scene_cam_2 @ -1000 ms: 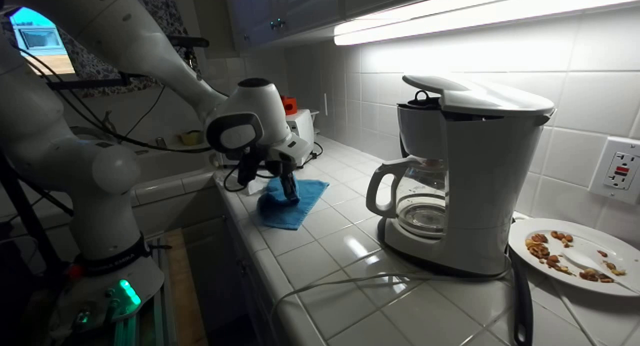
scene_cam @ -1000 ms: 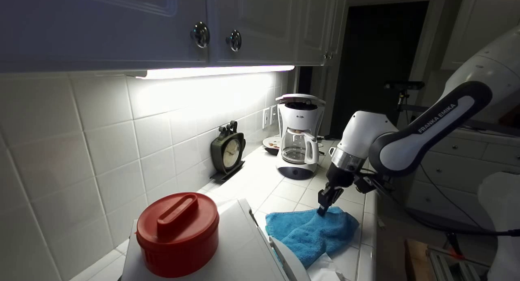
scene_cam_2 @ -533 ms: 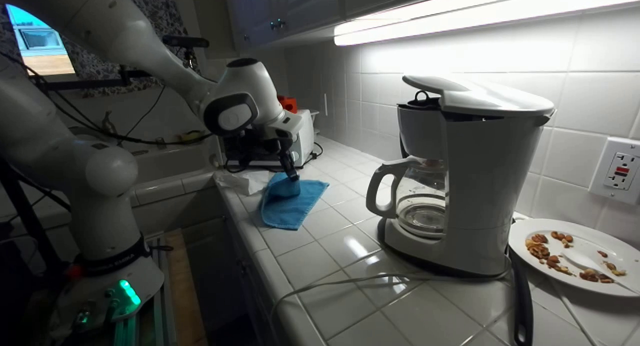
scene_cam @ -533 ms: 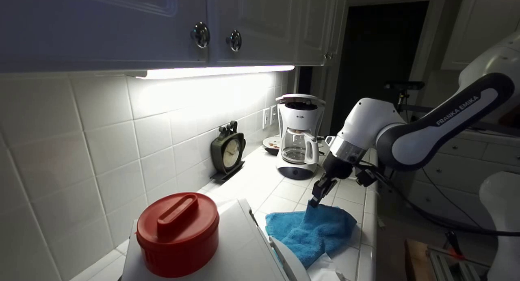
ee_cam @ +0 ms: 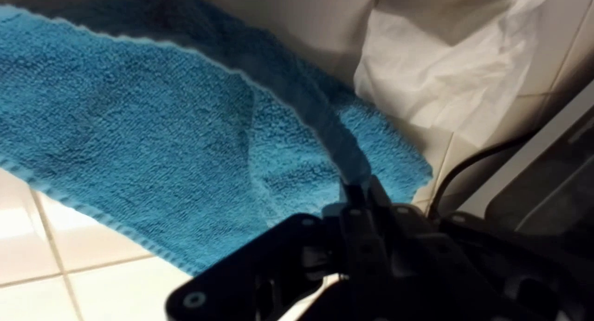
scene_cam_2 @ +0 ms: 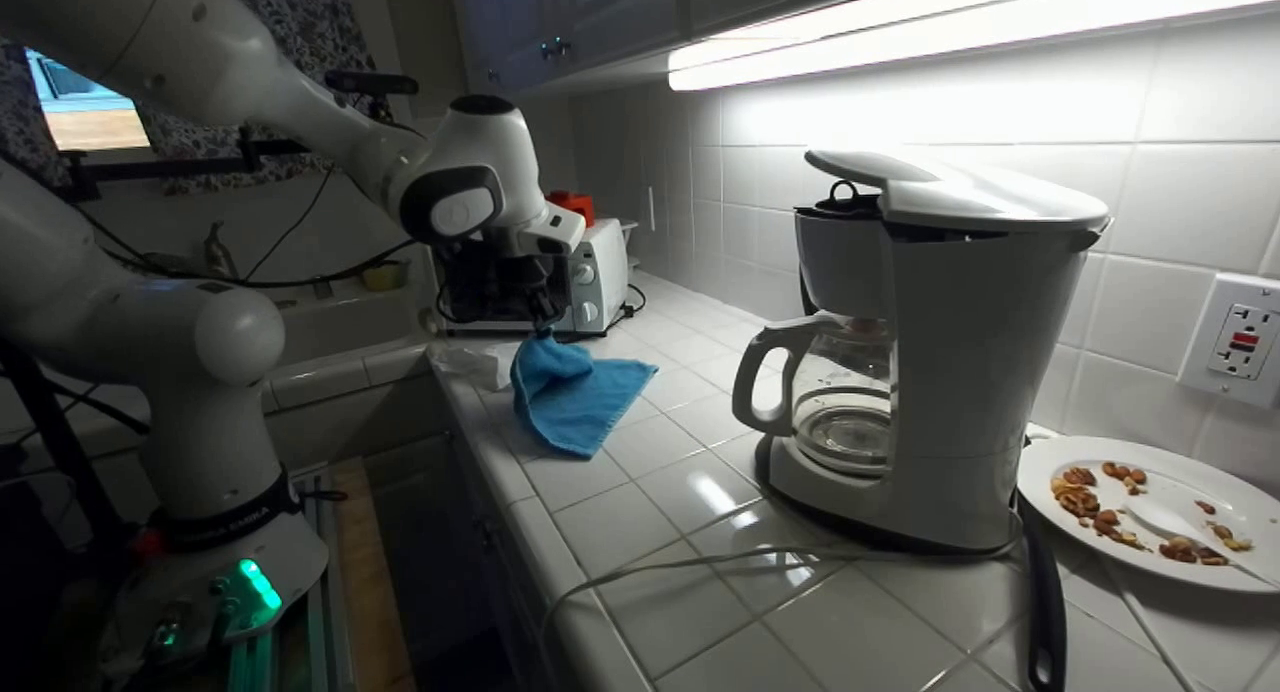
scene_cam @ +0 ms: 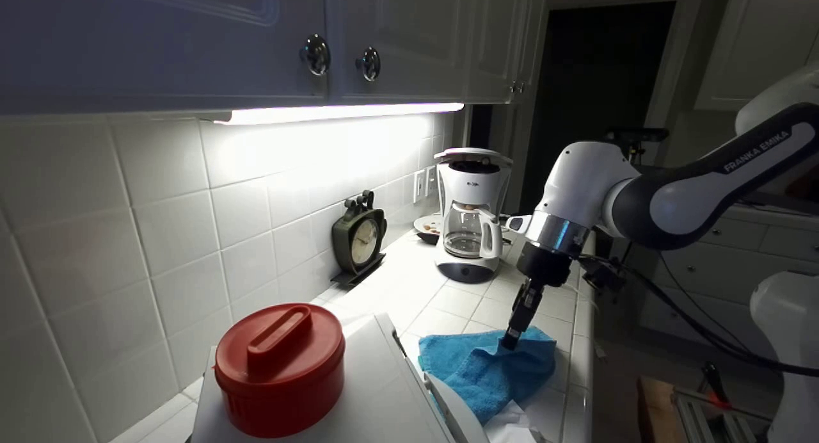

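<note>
A blue terry towel lies rumpled on the white tiled counter. My gripper is shut on a gathered part of it, seen in both exterior views. In an exterior view the towel rises in a peak to the gripper, while its flat corner rests on the tiles. In the wrist view a folded edge of the towel runs into the narrow gap between the fingertips of the gripper. How much cloth sits between the fingers is hidden.
Crumpled white paper lies beside the towel, near a white countertop oven topped by a red container. A coffee maker stands farther along, its cord crossing the tiles. Behind it is a plate of nuts. A clock leans by the wall.
My gripper has moved away from the coffee maker toward the oven, drawing the held part of the towel up and over. The hand now points more steeply down.
</note>
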`<state>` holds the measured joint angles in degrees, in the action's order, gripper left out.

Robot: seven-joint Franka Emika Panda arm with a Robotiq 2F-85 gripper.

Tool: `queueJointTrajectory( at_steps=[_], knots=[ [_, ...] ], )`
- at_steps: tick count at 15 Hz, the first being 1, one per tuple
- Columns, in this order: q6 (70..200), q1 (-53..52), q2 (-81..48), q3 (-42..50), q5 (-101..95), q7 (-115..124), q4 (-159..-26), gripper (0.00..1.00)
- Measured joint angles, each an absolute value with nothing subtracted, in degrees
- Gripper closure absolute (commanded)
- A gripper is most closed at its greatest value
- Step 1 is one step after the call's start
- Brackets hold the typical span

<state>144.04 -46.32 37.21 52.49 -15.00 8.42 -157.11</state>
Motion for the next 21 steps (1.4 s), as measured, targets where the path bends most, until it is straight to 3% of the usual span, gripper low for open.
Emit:
queueJointTrajectory(
  at_steps=[4,10,13,14,16,21],
  knots=[
    [133.75,-48.18,40.11,53.20,-11.28,1.07,-157.22,0.96],
    [123.08,-38.84,37.27,43.80,6.60,-18.49,-156.94,0.93],
    [119.58,-34.09,33.47,39.17,11.11,-23.56,-156.65,0.96],
    [118.73,-32.14,31.98,37.32,12.31,-24.95,-156.51,0.69],
    [117.80,-27.79,29.10,33.06,14.16,-27.47,-156.28,0.68],
    [118.57,-15.23,23.98,20.05,14.18,-28.38,-154.83,0.34]
  ],
)
